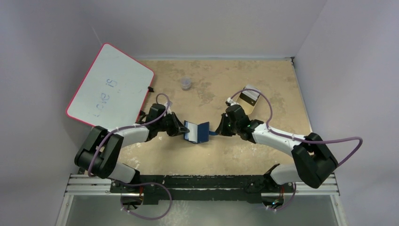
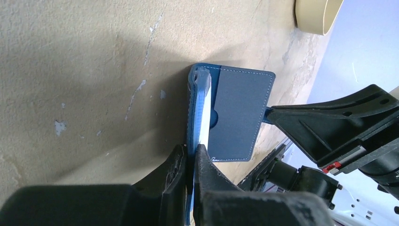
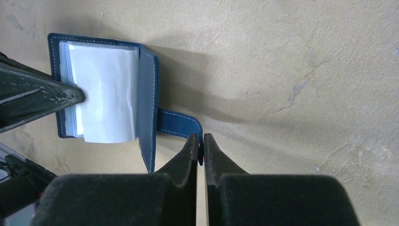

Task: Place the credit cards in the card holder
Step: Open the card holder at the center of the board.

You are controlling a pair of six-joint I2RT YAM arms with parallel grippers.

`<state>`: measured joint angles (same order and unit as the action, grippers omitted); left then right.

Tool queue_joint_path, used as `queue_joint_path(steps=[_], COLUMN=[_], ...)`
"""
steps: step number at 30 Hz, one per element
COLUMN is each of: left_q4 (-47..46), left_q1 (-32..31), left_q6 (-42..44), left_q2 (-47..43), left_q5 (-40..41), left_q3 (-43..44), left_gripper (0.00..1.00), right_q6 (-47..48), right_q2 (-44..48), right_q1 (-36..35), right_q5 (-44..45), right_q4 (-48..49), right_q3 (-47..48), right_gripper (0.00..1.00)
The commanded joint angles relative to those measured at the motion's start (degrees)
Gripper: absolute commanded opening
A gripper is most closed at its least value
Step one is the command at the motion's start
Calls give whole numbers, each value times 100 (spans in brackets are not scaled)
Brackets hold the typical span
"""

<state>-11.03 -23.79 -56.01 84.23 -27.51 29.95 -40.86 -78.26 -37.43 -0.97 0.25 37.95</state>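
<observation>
Card holder (image 1: 197,132) stands open at table centre. Left gripper (image 1: 182,129), at its 9 o'clock, is clenched on one cover. Right gripper (image 3: 200,141), at its 3 o'clock, pinches the snap tab (image 3: 179,123).

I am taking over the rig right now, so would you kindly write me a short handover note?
Left gripper: shut on the holder, at its left cover.
Right gripper: shut on the snap tab.
The holder is held open at mid-table. A pale sheet shows in its pockets; whether that is a card, I cannot tell.
Left to do: a flat piece on the tray may be a card; check it and load it.
</observation>
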Motion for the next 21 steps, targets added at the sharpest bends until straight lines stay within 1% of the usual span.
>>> queue_joint_path(steps=[1, 3, 5, 7, 9, 11, 15, 21], left_q4=[43, 263, 641, 918, 1018, 1110, 1116, 1157], left_q1=[-104, -221, -387, -540, -660, -728, -785, -816], left_q6=[24, 51, 168, 241, 208, 135, 20, -26], left_q2=[-330, -555, -761, -879, -958, -998, -1037, -1080], left_q5=[192, 376, 753, 991, 1129, 1348, 1534, 1598], left_q3=[259, 321, 460, 563, 585, 569, 475, 426], left_gripper=[0, 0, 2, 0, 0, 0, 3, 4], right_q6=[105, 113, 179, 141, 89, 68, -19, -103], right_q2=[137, 310, 473, 605, 684, 622, 308, -178], right_q1=[25, 25, -7, -96, -264, -424, -935, -1345], right_q5=[-8, 66, 85, 20, 71, 69, 130, 78], right_q4=[-272, -454, -614, -730, -746, -695, -515, -151], right_q3=[328, 502, 739, 915, 1044, 1151, 1310, 1405], right_gripper=[8, 17, 25, 32, 40, 46, 52, 53])
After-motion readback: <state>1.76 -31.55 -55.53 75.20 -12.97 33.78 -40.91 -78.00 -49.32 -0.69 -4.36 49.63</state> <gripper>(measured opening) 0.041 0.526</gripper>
